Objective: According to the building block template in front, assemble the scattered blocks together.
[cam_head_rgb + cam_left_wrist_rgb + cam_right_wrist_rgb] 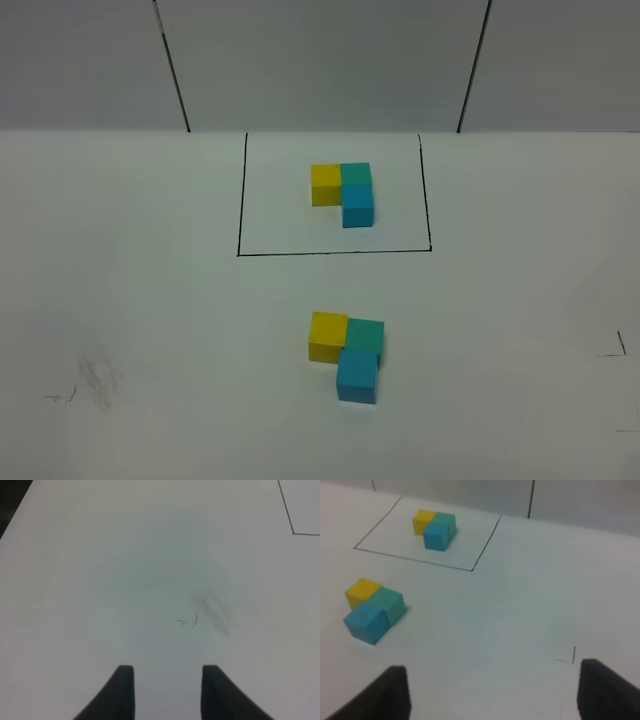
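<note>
1. The right claw (490, 690) had its fingers spread wide apart and empty, hanging over bare white surface (150, 330) beside a small drawn corner mark (568, 656).
2. The left claw (168, 692) also stood apart, holding nothing, near a grey smudge (215, 611).
3. The scattered blocks (346, 353) sat joined in an L nearer than the black frame (334, 252): yellow touching teal-green, sky-blue against the teal-green's near side.
4. The building block template (344, 193) lay inside the frame, well beyond the assembled trio.
</note>
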